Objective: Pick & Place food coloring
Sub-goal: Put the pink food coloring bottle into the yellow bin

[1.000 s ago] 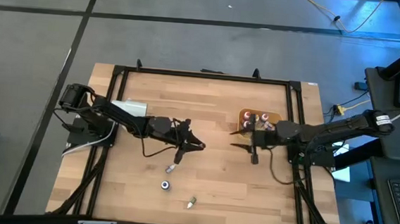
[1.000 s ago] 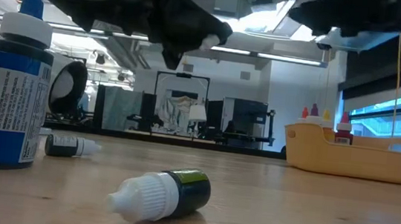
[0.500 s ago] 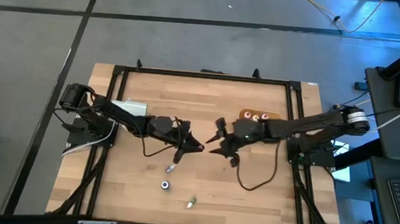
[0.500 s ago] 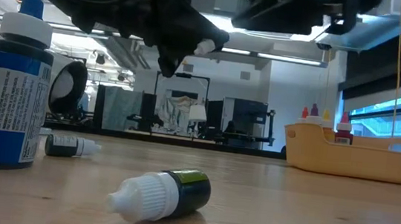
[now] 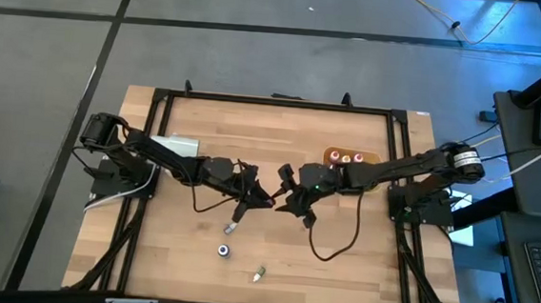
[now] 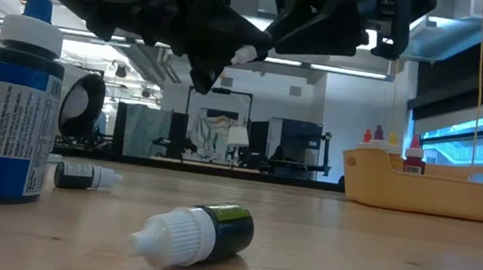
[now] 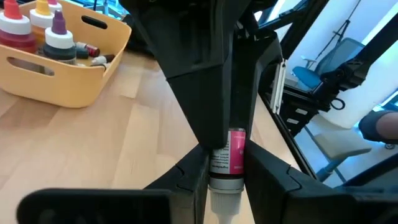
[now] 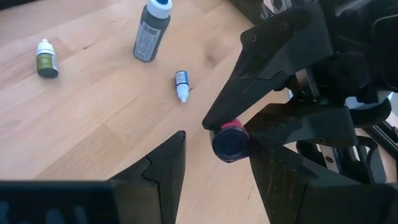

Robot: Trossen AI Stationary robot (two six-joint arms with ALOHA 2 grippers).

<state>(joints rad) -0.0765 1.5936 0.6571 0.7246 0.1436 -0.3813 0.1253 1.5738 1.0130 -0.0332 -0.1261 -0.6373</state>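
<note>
Up above the middle of the counter (image 5: pixel 340 242), the left pincer (image 5: pixel 267 198) was clamped on a tiny food coloring bottle with a pink label (image 7: pixel 229 160). The bottle hung in the air between its two dark fingers (image 7: pixel 186 177), off the wood.

Right in front of the left pincer was the right pincer (image 5: pixel 287 193). Its two fingers (image 8: pixel 163 163) stood apart, with nothing between them. The pink bottle's round end (image 8: pixel 230 142) sat just ahead of that gap. The two pincers were very near each other, tip to tip.

Below the left pincer, on the wood, lay a small bottle with a blue label (image 8: pixel 181 83). Near it stood a bigger dark bottle with a white and blue top (image 8: pixel 151 31). A little green bottle (image 8: pixel 45 59) was farther off from that. In the low view the green one (image 6: pixel 197 232) lay on its side, and the big one (image 6: pixel 10 111) stood tall.

Behind the right pincer, along its arm, sat the tan tray (image 5: pixel 330 157). It had some bottles with red and white caps (image 5: pixel 346 158) in it. In the left wrist view the tray (image 7: pixel 68 74) showed more bottles standing inside.
</note>
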